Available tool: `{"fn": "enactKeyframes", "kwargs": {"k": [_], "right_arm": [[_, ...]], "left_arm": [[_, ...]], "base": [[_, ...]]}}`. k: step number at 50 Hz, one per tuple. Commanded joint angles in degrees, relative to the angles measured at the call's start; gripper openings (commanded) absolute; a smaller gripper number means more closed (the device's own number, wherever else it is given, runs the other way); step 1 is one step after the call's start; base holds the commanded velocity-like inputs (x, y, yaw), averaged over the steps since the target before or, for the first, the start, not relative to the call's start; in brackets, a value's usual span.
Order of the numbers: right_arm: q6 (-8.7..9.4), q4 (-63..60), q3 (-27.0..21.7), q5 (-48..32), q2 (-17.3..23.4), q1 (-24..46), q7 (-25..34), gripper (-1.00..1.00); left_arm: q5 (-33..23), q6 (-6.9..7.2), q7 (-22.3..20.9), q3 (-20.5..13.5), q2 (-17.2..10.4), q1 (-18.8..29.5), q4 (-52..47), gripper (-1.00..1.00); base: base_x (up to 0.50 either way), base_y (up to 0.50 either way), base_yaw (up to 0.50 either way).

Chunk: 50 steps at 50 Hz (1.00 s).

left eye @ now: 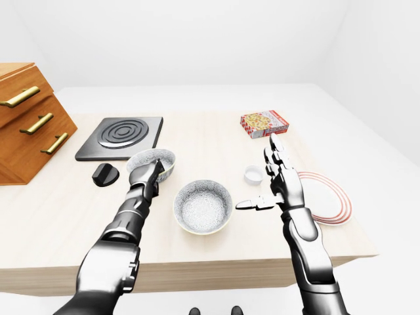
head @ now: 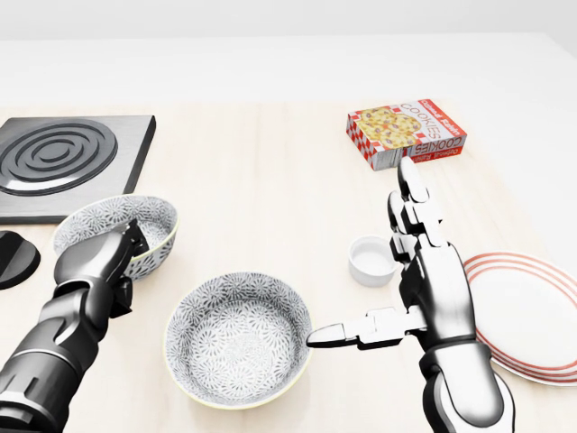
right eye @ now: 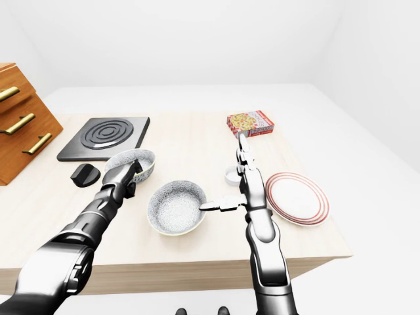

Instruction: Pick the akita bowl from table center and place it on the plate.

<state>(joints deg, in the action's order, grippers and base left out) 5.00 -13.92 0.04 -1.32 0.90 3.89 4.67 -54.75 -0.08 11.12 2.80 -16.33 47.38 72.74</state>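
I see the akita bowl (head: 239, 341) on the counter (head: 270, 189), at the left of the head view, not yet lifted. My right robot hand (head: 379, 307) is spread open just beside the other bowl's rim, thumb pointing at it. My left robot hand (head: 108, 257) sits at the rim of the akita bowl (head: 113, 230); if it is closed I cannot tell. The plate (head: 532, 316) waits at right. I judge the bowl stiff, glazed and slippery, so I would pinch its rim.

2 patterned bowls (head: 239, 338) (head: 115, 233), 1 red-rimmed plate (head: 532, 316), 1 small white cup (head: 372, 260), 1 cookie box (head: 406, 133), 1 stove burner plate (head: 68, 167), 1 black knob (head: 13, 259), 1 wooden drawer cabinet (left eye: 29, 121) with 3 brass handles, 2 robot hands (head: 410, 271) (head: 99, 262), 1 counter (head: 270, 180).
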Motion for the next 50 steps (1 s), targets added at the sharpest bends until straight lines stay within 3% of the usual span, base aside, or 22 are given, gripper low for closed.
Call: {"fn": "enactKeyframes", "kwargs": {"k": [1, 9, 27, 40, 41, 42, 43, 50], "right_arm": [[0.00, -0.12, -0.02, -0.08, 0.00, 0.14, -0.06, 1.00], [0.00, -0.41, -0.18, -0.12, 0.06, 0.71, -0.27, 1.00], [0.00, -1.59, -0.31, -0.45, 0.20, 0.93, -0.25, 1.00], [0.00, -2.32, -0.54, -0.54, 0.41, 0.84, -0.11, 1.00], [0.00, -2.38, -0.54, -0.55, 0.43, 0.81, -0.03, 1.00], [0.00, -2.42, -0.53, -0.62, 0.44, 0.79, -0.01, 1.00], [0.00, -2.46, -0.55, -0.65, 0.43, 0.79, 0.01, 1.00], [0.00, -2.86, -0.60, -1.24, 0.69, 0.60, 0.42, 1.00]], "left_arm": [[-2.34, -2.15, 2.14, 0.77, -0.21, -0.13, 0.10, -1.00], [-2.29, -4.92, 2.30, 0.22, -0.41, -0.20, 0.31, -1.00], [-7.15, -4.92, 4.79, 1.25, -1.28, 0.11, 0.74, -1.00], [-10.35, -4.92, 9.55, 1.71, -1.86, 0.28, 0.98, -1.00], [-8.97, -4.92, -0.75, 0.41, -3.77, -4.00, -13.61, -1.00], [-6.02, -4.92, -21.16, -2.79, -4.76, -16.67, -47.98, -1.00], [-6.71, -4.65, -26.55, -4.58, -4.02, -19.39, -56.19, -1.00], [-8.80, -4.92, -34.09, -7.69, -0.67, -24.04, -68.51, -1.00]], "base": [[0.00, 0.00, 0.00], [0.00, 0.00, 0.00], [0.00, 0.00, 0.00], [0.00, 0.00, 0.00], [0.00, 0.00, 0.00], [0.00, 0.00, 0.00], [0.00, 0.00, 0.00], [0.00, 0.00, 0.00]]}}
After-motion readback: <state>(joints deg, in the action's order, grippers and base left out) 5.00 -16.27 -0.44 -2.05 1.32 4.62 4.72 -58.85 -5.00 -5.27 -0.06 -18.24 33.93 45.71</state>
